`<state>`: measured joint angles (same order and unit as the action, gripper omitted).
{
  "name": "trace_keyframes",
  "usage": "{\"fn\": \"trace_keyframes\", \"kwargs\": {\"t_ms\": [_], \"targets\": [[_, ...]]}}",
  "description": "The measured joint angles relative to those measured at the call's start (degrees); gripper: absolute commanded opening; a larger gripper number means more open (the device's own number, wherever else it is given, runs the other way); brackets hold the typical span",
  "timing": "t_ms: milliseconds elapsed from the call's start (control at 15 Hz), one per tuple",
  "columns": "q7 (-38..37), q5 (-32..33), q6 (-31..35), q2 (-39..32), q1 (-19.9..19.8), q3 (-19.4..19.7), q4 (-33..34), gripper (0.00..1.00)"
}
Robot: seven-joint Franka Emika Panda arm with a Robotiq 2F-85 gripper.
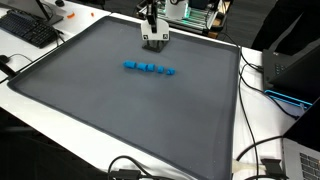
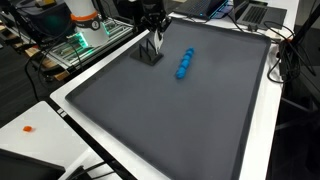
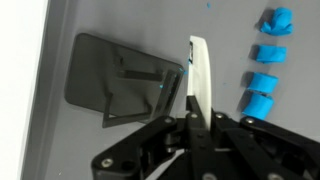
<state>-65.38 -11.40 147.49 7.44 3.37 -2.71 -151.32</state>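
- The gripper (image 1: 153,42) hung over the grey mat (image 1: 120,120), close to one edge of the mat.
- Its two fingers were nearly closed, and a white piece was held between them.
- In the wrist view the gripper (image 3: 195,114) pointed down at the mat (image 3: 130,20), and a black stand (image 3: 120,85) lay on the mat.
- A row of small blue blocks (image 1: 148,68) lay on the mat, a bit farther in from that same edge.
- In both exterior views the blue blocks (image 2: 184,64) were near the gripper (image 2: 158,35) but not touching it.
- The blocks sat side by side in one line.
- A black keyboard (image 1: 30,30) lay off the mat, beside one corner.
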Motion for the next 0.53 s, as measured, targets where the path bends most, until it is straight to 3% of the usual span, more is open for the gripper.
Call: {"fn": "trace_keyframes", "kwargs": {"t_ms": [533], "targets": [[-7.34, 0.44, 6.67, -0.32, -0.73, -0.91, -4.42, 0.01]]}}
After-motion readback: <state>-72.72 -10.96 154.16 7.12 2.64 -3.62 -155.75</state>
